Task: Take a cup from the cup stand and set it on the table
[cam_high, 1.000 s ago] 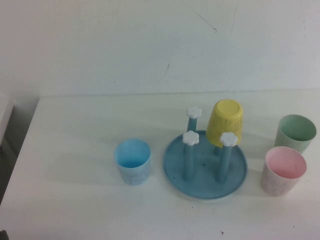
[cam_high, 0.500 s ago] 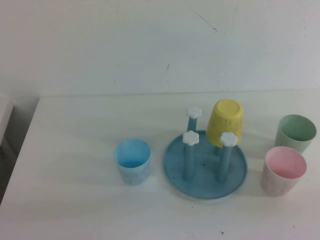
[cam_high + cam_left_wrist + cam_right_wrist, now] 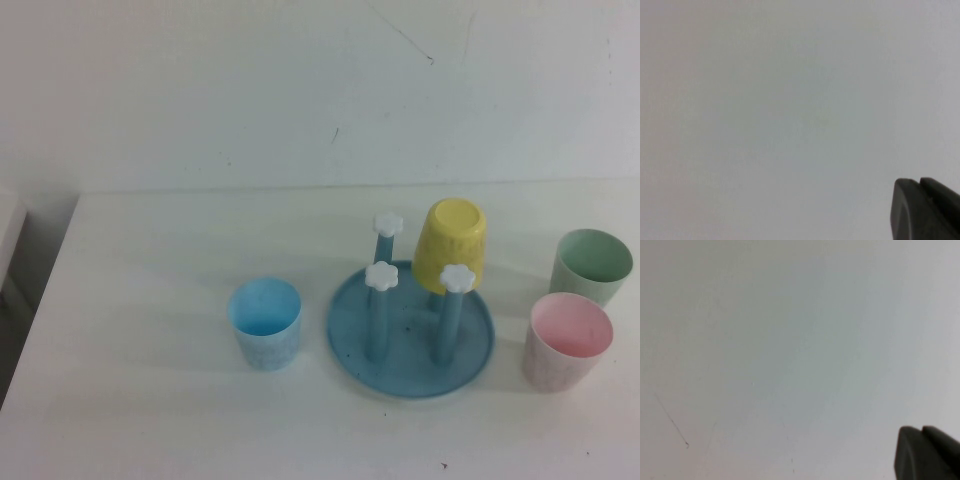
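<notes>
On the white bench [image 3: 150, 420], going left to right: a light blue cup [image 3: 265, 322] stands upright near the middle. Beside it sits the cup stand [image 3: 410, 340], 4 posts, with the yellow cup [image 3: 452, 246] upside down on its far-right post. By the right edge stand a green cup [image 3: 591, 265] and a pink cup [image 3: 566, 341]. The left tool [image 3: 926, 210] and right tool [image 3: 927, 452] are both fully closed, empty, off the bench facing blank wall.

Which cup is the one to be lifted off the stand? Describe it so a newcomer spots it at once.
On the white table, find the round blue cup stand with flower-capped posts, right of centre. The yellow cup sits upside down on its far right post. It is the only inverted cup; the light blue, pink and green ones stand upright on the table.
</notes>
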You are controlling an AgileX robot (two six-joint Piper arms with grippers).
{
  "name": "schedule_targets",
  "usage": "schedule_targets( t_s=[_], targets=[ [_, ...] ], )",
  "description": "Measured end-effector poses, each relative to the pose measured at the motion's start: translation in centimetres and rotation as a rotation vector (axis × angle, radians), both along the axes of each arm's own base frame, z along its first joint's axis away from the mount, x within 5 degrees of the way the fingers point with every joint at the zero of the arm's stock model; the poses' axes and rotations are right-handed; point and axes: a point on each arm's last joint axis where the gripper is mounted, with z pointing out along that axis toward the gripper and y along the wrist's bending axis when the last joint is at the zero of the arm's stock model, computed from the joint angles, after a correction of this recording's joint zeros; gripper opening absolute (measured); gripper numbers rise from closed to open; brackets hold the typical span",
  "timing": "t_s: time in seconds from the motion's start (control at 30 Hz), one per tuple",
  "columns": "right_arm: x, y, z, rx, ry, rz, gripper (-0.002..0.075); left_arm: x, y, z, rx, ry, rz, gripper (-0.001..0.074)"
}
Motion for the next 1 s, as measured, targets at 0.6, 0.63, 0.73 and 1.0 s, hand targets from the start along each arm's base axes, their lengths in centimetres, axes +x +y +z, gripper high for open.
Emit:
schedule_targets(
  t_s=[0.6, 0.63, 0.73, 1.0],
  targets=[
    [-1.3, -0.8, 4.6, 0.024, 0.371, -0.083, -0.0003, 0.2, -1.3, 5.2, 0.032, 0.510, -0.143, -0.0003],
    [-1.3, -0.8, 4.7, 0.028, 0.409, -0.087, -0.0003, 0.7, -1.4, 5.6, 0.035, 0.558, -0.151, -0.0003],
    [-0.7, -0.8, 5.1, 0.053, 0.542, -0.083, -0.0003, 1.7, -1.8, 6.8, 0.049, 0.660, -0.184, -0.0003],
    [3.2, 0.7, 5.8, -0.038, 0.968, 0.083, -0.0003, 6.6, -3.6, 9.2, 0.179, 0.854, -0.342, -0.0003]
  ],
)
